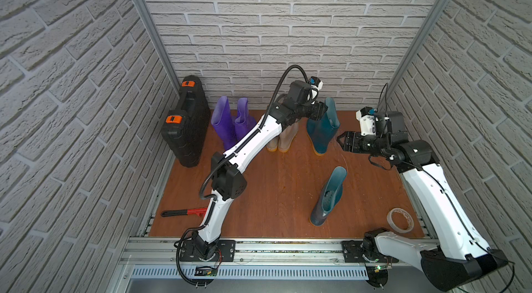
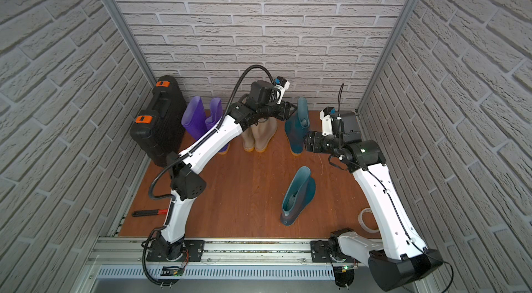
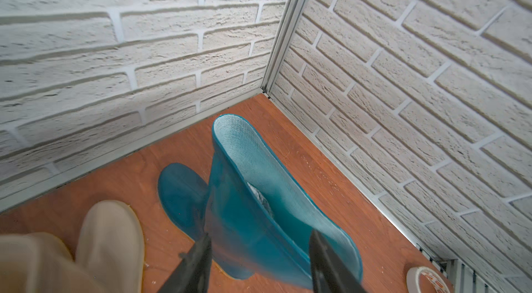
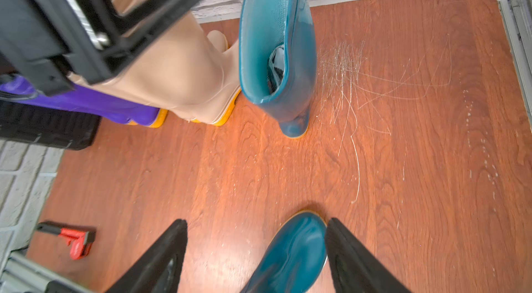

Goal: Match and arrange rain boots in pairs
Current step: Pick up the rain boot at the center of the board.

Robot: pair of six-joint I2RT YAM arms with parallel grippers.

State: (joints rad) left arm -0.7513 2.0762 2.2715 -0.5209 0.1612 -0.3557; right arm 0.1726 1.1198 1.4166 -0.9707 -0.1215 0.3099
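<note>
Low right in both top views lies a flat ring of pale tape (image 1: 400,219). Low left lies a pipe wrench (image 1: 184,212) with a black handle and a red jaw. Both rest on the scratched, reddish wood-grain floor (image 1: 273,185).

Right of centre, the near teal boot (image 1: 329,196) stands alone on its orange-tan sole, its glossy rubber shaft open at the top. Higher in the frame, the right gripper (image 1: 340,139) hangs empty with its jaws spread wide.

Along the textured white brick wall (image 1: 288,32) stand the purple boots (image 1: 224,124), the beige boots (image 1: 285,140) and the far teal boot (image 1: 322,130), which has a woven lining. The left gripper (image 3: 259,235) has its fingers parted just short of that boot's rim and does not pinch it.

At far left, a ribbed black hard case (image 1: 187,121) with orange latches stands on edge.
</note>
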